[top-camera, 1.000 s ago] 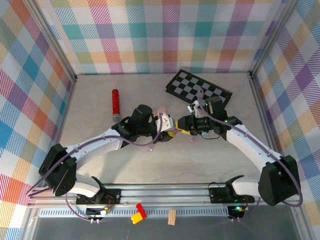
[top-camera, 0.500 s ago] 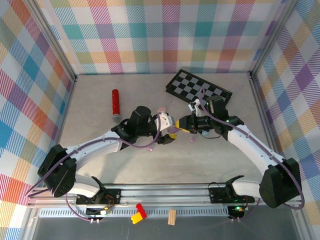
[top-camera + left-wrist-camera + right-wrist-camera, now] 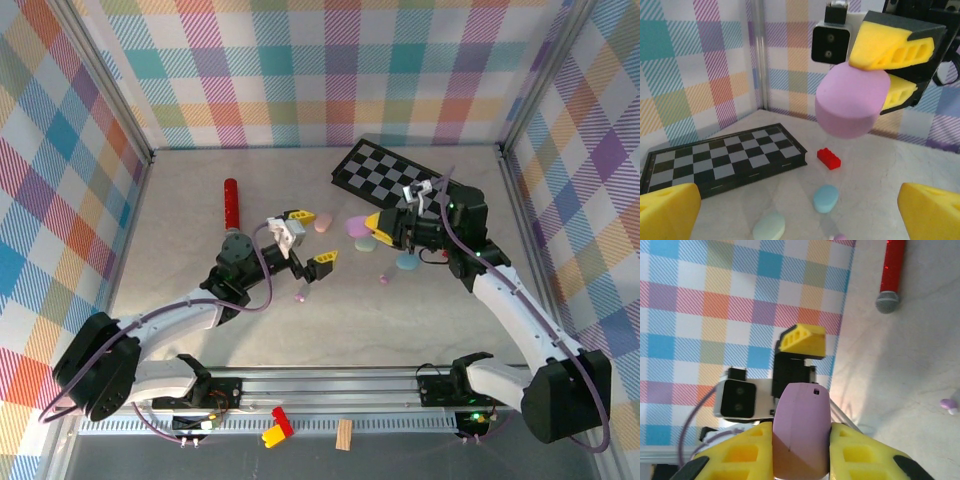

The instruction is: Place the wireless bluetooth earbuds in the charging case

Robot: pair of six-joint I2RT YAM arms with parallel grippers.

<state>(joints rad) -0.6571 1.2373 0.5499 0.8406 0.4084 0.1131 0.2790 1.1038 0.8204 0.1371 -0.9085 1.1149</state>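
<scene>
Change | left jaws released, now wide, drawn back | right jaws grip purple case [image 3: 852,102]

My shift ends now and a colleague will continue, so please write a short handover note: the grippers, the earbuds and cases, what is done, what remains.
Left gripper: open, empty, above the table.
Right gripper: shut on the purple case, held in the air in front of the left wrist camera; the case looks closed.
Earbuds: one earbud lies loose near the left gripper, another near the blue case. A pink case also lies on the table.
Done: purple case is off the table.
Left: no earbud is seen in a case; open it, pick up the earbuds, insert them.
</scene>
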